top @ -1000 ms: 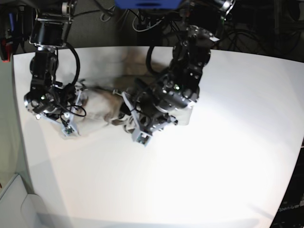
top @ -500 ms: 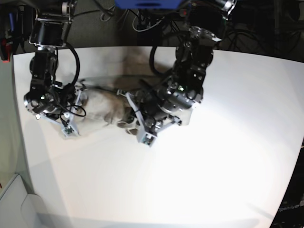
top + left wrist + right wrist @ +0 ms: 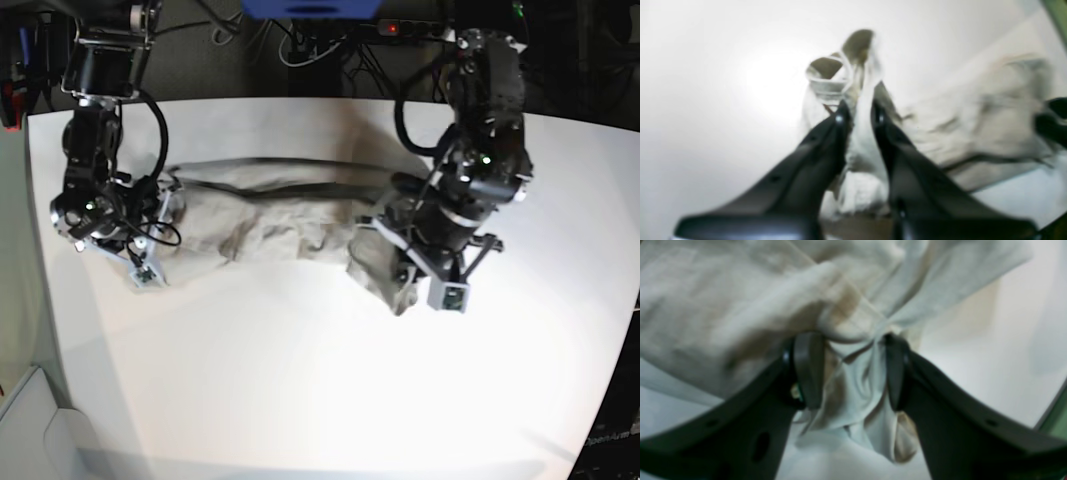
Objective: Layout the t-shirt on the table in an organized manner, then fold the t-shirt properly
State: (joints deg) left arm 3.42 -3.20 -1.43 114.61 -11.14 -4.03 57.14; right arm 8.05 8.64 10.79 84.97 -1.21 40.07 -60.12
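Pinching a bunched fold of the t-shirt (image 3: 862,146), the left gripper (image 3: 858,115) has its jaws nearly together with cloth squeezed between the fingertips; more fabric spills past them, and a hemmed opening gapes just beyond. In the base view this gripper (image 3: 425,275) sits at the shirt's end toward the middle of the table (image 3: 300,400), with the cloth there gathered into a lump that droops toward the near side. The right gripper (image 3: 853,370) has its jaws set apart with a thick wad of the shirt filling the gap and touching both pads, gripped at the opposite end. Between the two, the t-shirt (image 3: 270,215) runs as a long, wrinkled band across the table's far half, its long axis roughly side to side. Bare tabletop spreads wide on the near side and beyond the left arm; the far edge lies close behind the cloth.
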